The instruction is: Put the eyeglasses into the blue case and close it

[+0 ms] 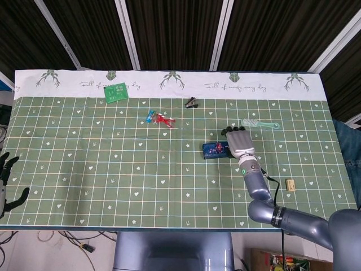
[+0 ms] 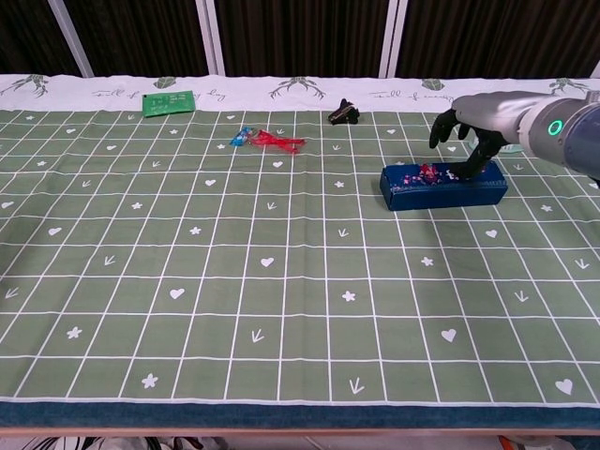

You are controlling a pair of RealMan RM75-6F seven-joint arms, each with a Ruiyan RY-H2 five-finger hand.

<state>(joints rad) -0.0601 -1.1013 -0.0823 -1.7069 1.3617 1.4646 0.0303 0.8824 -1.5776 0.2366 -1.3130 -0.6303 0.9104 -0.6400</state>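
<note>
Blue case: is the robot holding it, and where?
Not gripped. The right hand only presses fingertips on the lid of the blue case near its right end. The left hand holds nothing.

— Where could a hand pass?
— The lower half and left of the counter (image 1: pixel 84 169) lie open in the head view.
— And what blocks?
— Right of centre, the blue case (image 1: pixel 216 150) with the right hand (image 1: pixel 239 142) on it; a hairbrush (image 1: pixel 258 123) just beyond; a black clip (image 1: pixel 192 103), red and blue wrapped candies and green card (image 1: pixel 117 91) toward the top.
</note>
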